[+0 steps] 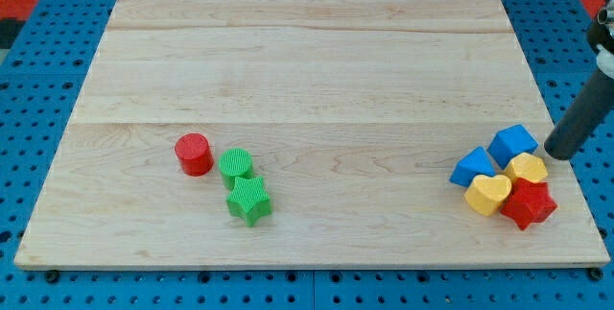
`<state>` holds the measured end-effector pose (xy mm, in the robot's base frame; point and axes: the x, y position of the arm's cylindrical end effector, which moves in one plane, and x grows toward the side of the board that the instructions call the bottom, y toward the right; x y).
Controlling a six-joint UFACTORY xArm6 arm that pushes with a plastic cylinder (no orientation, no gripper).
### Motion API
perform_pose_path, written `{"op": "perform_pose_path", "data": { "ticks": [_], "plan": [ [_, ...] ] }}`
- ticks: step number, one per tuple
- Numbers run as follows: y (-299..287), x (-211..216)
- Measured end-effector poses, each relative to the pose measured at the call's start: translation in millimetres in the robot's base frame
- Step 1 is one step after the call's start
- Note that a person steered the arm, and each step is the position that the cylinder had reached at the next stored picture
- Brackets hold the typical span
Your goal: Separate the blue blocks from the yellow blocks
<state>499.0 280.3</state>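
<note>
Two blue blocks sit at the view's lower right: a blue cube [513, 143] and a blue wedge-like block [474, 167] to its lower left. A yellow heart [488, 194] and a smaller yellow block [529, 168] lie packed against them, with a red star [528, 204] at the cluster's lower right. My tip [559, 151] is at the right edge of the board, just right of the blue cube and above the small yellow block, close to or touching them.
A red cylinder [194, 154], a green cylinder [235, 165] and a green star [249, 201] sit together at the lower left of the wooden board [307, 60]. Blue pegboard surrounds the board.
</note>
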Motion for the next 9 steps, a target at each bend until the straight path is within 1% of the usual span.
{"op": "perform_pose_path", "data": {
  "ticks": [3,6,9],
  "plan": [
    [-37.6,5.3],
    [-62.2,-30.8],
    [-103.7,-30.9]
  ]
}}
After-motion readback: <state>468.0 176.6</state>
